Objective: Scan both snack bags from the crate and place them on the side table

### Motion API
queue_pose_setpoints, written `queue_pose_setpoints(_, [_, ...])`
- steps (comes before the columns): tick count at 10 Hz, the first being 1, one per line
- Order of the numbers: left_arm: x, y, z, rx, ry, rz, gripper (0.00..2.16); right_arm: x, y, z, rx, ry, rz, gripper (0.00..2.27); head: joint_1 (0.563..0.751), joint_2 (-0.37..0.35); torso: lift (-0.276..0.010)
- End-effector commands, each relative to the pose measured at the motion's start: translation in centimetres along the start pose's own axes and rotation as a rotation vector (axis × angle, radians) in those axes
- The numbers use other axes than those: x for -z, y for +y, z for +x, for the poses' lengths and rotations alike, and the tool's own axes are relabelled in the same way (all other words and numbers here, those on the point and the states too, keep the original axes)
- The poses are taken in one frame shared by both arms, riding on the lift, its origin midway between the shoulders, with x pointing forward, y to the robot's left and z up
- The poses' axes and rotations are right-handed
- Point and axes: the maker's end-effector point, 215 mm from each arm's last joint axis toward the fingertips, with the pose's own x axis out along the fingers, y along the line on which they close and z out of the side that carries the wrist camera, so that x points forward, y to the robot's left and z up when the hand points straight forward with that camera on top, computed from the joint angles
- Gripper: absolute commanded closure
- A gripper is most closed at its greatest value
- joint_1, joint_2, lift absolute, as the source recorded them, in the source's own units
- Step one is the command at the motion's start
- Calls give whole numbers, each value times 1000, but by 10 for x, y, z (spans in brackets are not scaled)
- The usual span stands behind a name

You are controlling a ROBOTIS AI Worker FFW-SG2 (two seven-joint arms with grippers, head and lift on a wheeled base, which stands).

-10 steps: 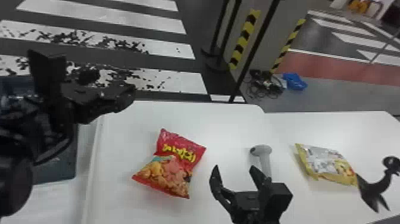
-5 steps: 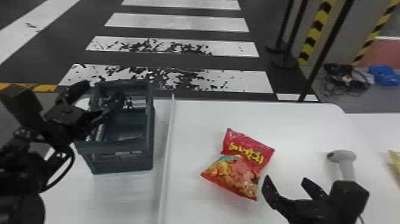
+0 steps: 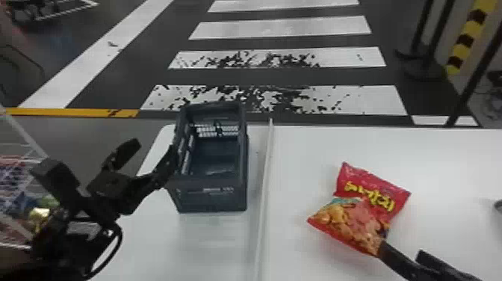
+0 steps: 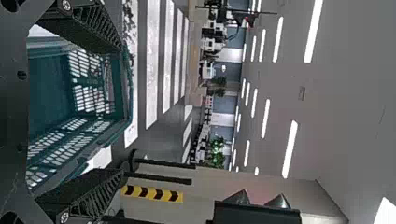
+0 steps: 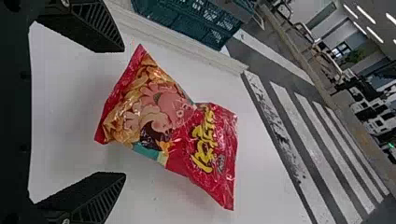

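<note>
My left gripper (image 3: pixel 155 147) is at the left side of the dark crate (image 3: pixel 212 194), one finger by its left wall. In the left wrist view that gripper (image 4: pixel 122 109) stands open, with the crate (image 4: pixel 51 93) between and beyond its fingers. The red snack bag (image 3: pixel 358 209) lies flat on the white table. At its near right corner is my right gripper (image 3: pixel 402 252), one fingertip overlapping the corner. In the right wrist view the right gripper (image 5: pixel 124 112) is open above the table, and the red bag (image 5: pixel 163 116) lies in front of its spread fingers.
A raised white strip (image 3: pixel 263 187) runs across the table between crate and bag. Part of the scanner (image 3: pixel 498 205) shows at the right edge. Beyond the far table edge is striped floor; a wire rack (image 3: pixel 22 187) with goods stands at the left.
The head view has turned left, losing the yellow bag past its right edge. My left gripper has shifted from over the crate to its left side. The right gripper has come nearer the red bag's corner.
</note>
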Motion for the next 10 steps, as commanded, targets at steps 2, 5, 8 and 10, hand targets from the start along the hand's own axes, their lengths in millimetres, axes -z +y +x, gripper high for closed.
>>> queue_pose_setpoints(2, [14, 10, -15, -4, 21, -34, 87, -3, -5, 13, -41, 60, 71, 36, 695, 198, -95])
queue_pose_setpoints(5, [20, 12, -21, 0, 30, -48, 87, -2, -16, 41, -69, 95, 130, 36, 695, 207, -95])
queue_pose_setpoints(8, [10, 14, -24, -3, 18, -40, 87, -3, -17, 58, -95, 111, 161, 36, 695, 218, -95])
queue_pose_setpoints(10, [11, 13, -24, -9, 19, -47, 87, 2, -13, 65, -114, 128, 174, 36, 695, 223, -95])
